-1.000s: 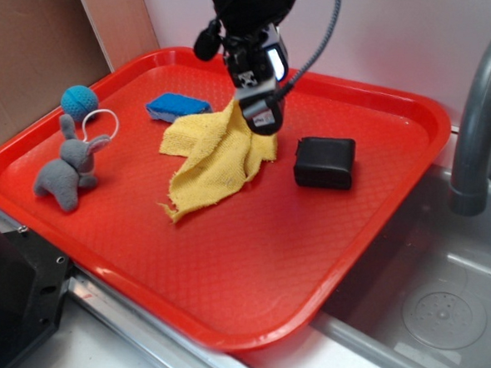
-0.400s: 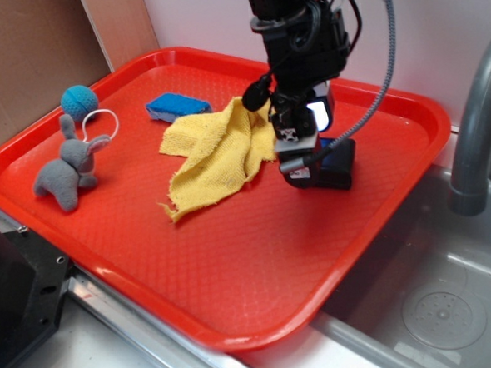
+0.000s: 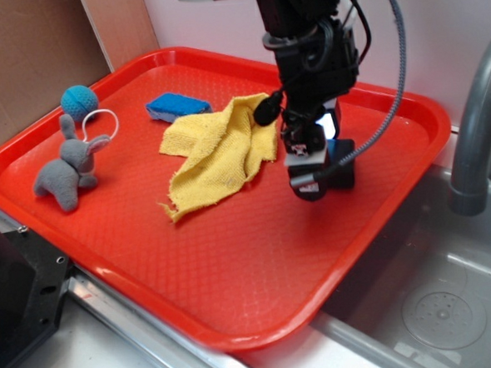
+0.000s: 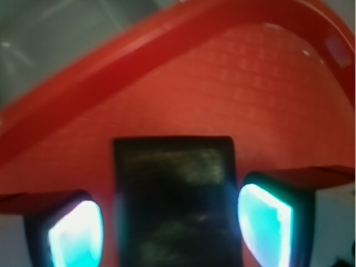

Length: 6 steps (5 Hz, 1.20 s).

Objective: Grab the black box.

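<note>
Red plastic with a fine waffle texture makes up the tray, a rounded rectangle with a raised rim that fills most of the exterior view. At right of centre the arm comes down from the top edge, and the gripper stands low over the box, a matte black block of which only the right part shows past the fingers. Left of it lies a cloth, yellow terry, crumpled with a ragged lower corner. A flat blue sponge sits just above the cloth's upper left edge. In the left of the frame a grey knitted toy stands on the tray, with a white loop by its head and a blue crocheted ball just above it. At the right edge a grey curved faucet rises over a grey sink in the lower right. Brown cardboard fills the upper left.

In the wrist view the box is a black rectangle with rounded corners at lower centre, its top faintly scuffed. One glowing teal finger stands at its left and another at its right, both just beside its sides; the jaws are spread with the box between them, and contact cannot be told through the blur. The tray and its curved rim arc across the upper frame.
</note>
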Available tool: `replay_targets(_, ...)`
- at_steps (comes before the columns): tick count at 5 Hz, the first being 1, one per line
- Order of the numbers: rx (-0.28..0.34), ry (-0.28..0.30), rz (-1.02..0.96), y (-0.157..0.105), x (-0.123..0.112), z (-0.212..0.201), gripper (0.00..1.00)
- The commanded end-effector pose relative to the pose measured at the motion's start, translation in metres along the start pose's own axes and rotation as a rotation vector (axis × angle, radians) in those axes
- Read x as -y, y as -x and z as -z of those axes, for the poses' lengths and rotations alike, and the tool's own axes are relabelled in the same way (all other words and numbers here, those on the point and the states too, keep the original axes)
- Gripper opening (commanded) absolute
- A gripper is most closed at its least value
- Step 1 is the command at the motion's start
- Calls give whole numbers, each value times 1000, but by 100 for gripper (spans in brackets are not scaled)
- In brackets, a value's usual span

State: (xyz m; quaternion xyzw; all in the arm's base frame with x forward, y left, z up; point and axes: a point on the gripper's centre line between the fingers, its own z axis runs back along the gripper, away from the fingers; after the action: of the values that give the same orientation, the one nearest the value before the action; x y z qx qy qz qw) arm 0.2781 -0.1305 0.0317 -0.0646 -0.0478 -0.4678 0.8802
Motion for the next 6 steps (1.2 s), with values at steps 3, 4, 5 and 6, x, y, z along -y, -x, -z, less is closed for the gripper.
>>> replay_targets(3,-76,-104,-157,-11,7,2,0)
replay_targets(4,-160,-99,-292,-2,4,-28,0)
replay_targets(5,-167,-44,-547,20,-5,-71,0)
replay_targets(6,-127,13,-751,47,-8,-112,0)
